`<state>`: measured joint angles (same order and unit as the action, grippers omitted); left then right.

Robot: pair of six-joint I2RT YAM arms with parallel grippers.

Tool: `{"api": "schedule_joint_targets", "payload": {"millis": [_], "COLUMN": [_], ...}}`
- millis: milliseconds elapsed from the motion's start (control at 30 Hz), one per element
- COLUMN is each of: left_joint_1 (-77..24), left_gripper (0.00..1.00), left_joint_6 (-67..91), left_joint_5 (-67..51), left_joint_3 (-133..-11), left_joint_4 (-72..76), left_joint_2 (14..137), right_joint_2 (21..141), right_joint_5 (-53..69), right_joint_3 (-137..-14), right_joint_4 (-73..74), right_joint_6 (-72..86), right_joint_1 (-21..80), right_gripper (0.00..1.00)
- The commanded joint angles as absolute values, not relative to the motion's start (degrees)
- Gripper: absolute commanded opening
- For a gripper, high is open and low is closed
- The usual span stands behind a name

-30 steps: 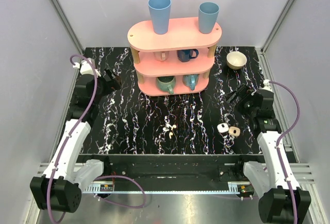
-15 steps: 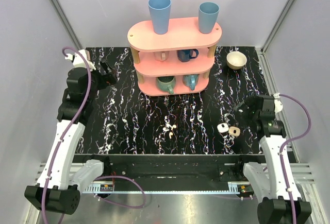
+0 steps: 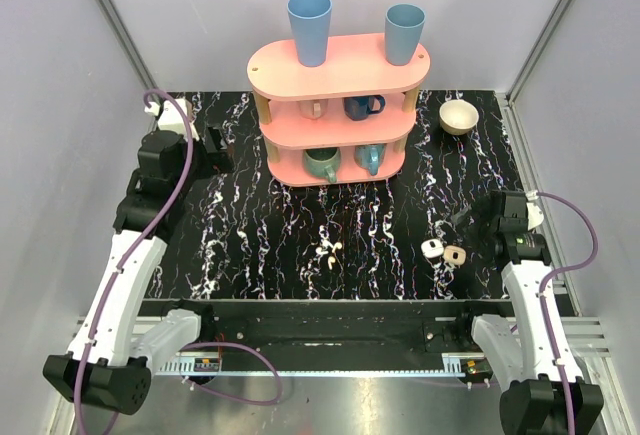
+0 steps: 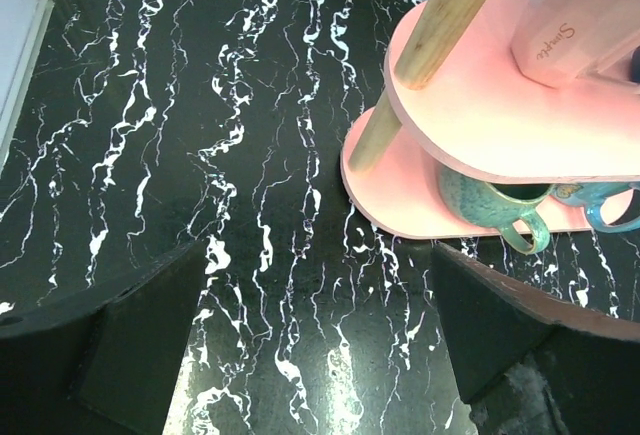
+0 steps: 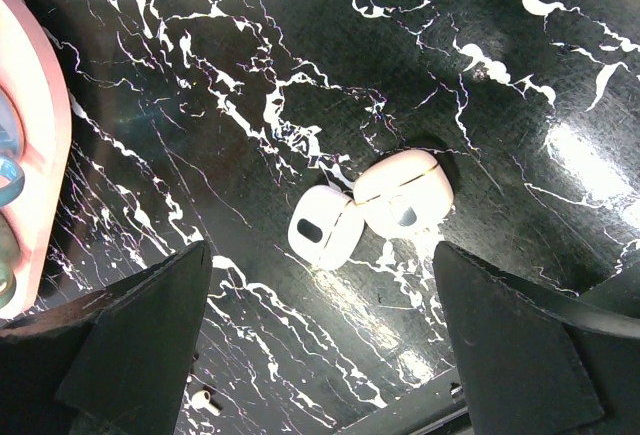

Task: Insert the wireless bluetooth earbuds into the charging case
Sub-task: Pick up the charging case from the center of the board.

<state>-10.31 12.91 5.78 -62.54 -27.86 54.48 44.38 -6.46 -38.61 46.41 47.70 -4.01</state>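
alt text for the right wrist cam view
A white box and a beige box, both small and rounded, lie touching on the black marbled table, framed by the open right gripper. One tiny white earbud shows at the bottom edge, and a pink shelf edges in at left.

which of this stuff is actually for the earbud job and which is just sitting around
For the job:
- earbuds, loose on the table
- charging case, lying closed

Just lying about:
- pink shelf
- blue cups on top of it
- mugs on its tiers
- beige bowl
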Motion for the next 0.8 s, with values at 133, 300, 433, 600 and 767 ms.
{"api": "schedule_joint_targets", "payload": {"millis": [133, 300, 433, 600, 767], "left_joint_1": [-10.72, -10.81, -10.81, -10.81, -10.81], "left_gripper": [0.99, 0.99, 0.99, 0.99, 0.99], "left_joint_6": [11.51, 11.69, 12.04, 12.48, 12.31], "left_joint_5": [10.19, 12.04, 11.25, 10.63, 11.25], "left_joint_3": [-62.05, -61.26, -61.08, -61.09, -60.64], "left_joint_4": [-28.48, -28.56, -28.65, -28.57, -28.65], "left_joint_2": [52.74, 51.77, 51.77, 52.21, 51.68], "right_joint_2": [43.77, 43.33, 43.24, 43.16, 43.24], "right_joint_5": [-4.75, -4.4, -3.61, -2.54, -4.57], "right_joint_3": [-38.15, -37.71, -37.53, -36.04, -34.28], "right_joint_4": [44.83, 44.82, 45.62, 45.88, 46.14], "right_joint_6": [46.41, 46.32, 46.4, 48.6, 51.93], "right_joint_1": [-3.96, -3.96, -3.96, -3.96, -3.96], "right_gripper": [1.0, 1.0, 1.0, 1.0, 0.99]}}
